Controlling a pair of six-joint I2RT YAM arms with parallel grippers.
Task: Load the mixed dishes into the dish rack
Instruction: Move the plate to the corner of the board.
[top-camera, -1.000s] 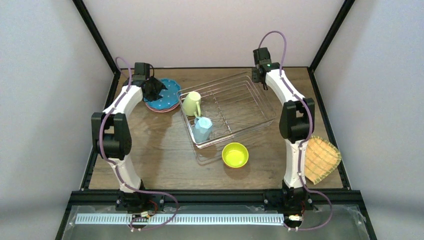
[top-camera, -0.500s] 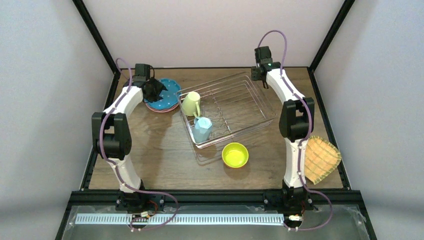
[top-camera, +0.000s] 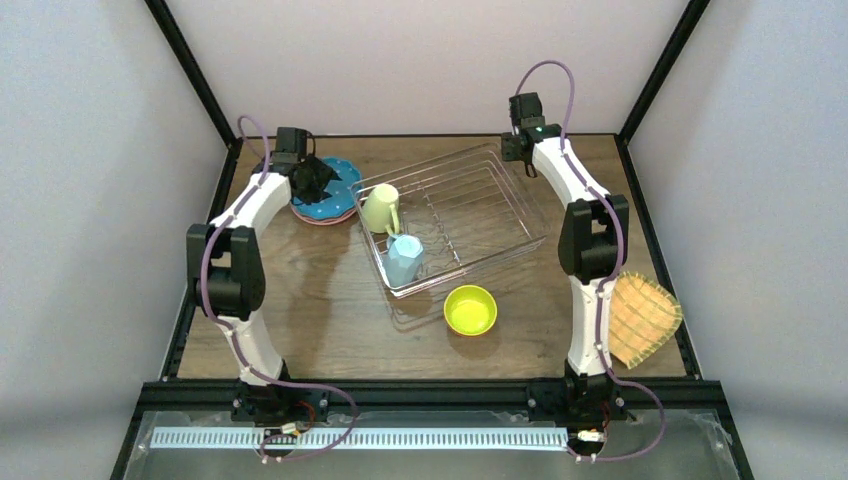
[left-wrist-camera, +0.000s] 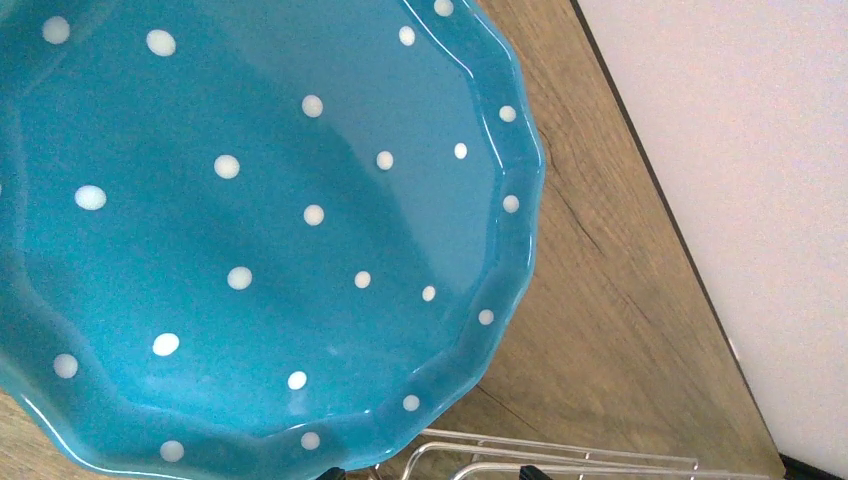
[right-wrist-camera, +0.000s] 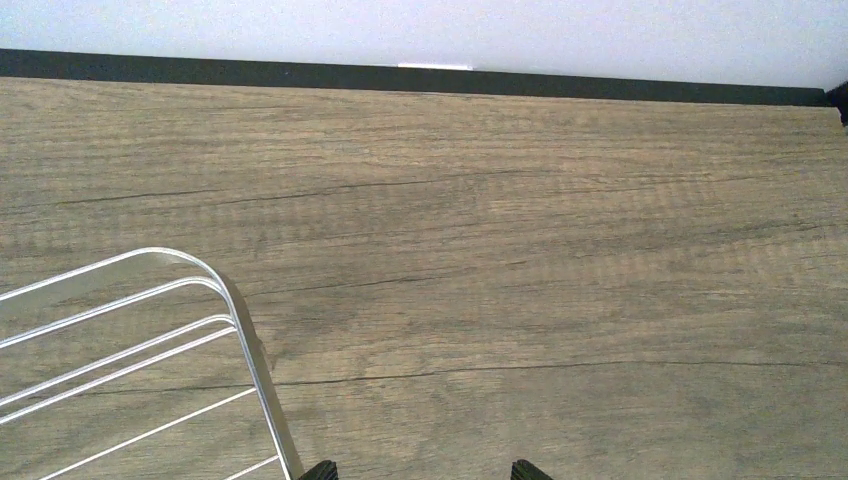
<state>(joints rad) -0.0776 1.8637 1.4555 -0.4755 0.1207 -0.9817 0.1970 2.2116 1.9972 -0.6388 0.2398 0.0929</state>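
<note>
Dish rack (top-camera: 480, 205) mid-frame on surface (top-camera: 320, 300), sitting skewed. Inside, left end: upper mug (top-camera: 382, 207), lower mug (top-camera: 405, 257) just below it. Bowl (top-camera: 470, 309) on surface right below rack. Plate stack (top-camera: 335, 200) left of rack, left claw (top-camera: 312, 178) over it. Right claw (top-camera: 518, 150) by rack's upper right corner. Checked cloth (top-camera: 640, 318) far right, at surface edge.

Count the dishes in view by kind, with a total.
Plates: 2 (blue dotted plate, pink plate under it)
Mugs: 2 (pale green mug, light blue mug, both in the dish rack)
Bowls: 1 (lime bowl)
Total: 5
</note>
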